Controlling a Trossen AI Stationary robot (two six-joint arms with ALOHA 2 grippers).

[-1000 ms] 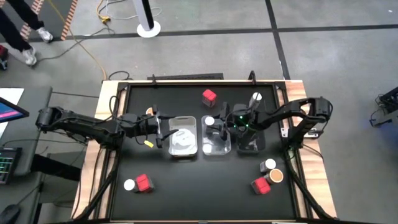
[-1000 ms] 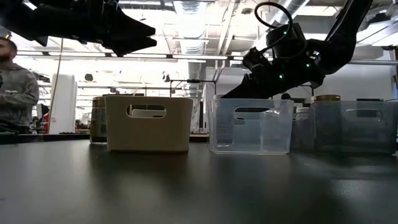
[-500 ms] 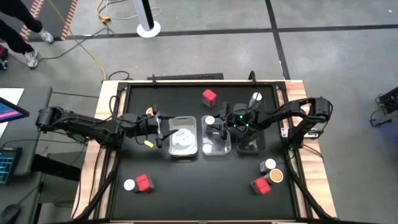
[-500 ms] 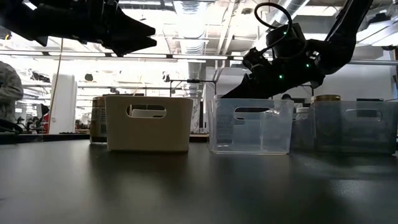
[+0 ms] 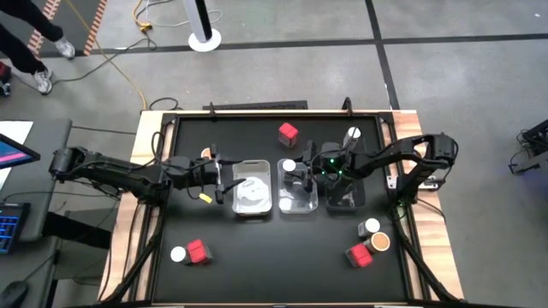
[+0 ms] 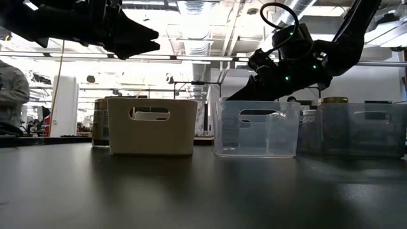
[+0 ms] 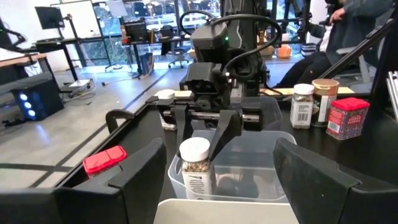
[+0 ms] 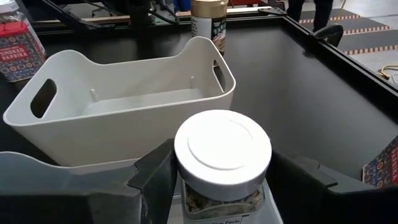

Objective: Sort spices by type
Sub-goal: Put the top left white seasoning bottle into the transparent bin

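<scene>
Here the right gripper (image 7: 214, 127) hung over the clear rectangular plastic bin (image 5: 298, 190), middle of three, fingers w/ gaps either side of the white-lidded round jar (image 8: 222, 163) standing inside, prob. letting go, since white-lids belong together. Left gripper (image 5: 224, 177) waited spread & empty by the white plastic bin (image 8: 124, 109).

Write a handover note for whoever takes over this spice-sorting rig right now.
Left hand: open, empty, beside the white bin.
Right hand: at a white-lidded jar standing in the clear bin.
Done: apparently only that jar is binned.
Left: loose on the table are the far red box, near-left red box, near-right red box, tan-lidded jar and other jars.
</scene>
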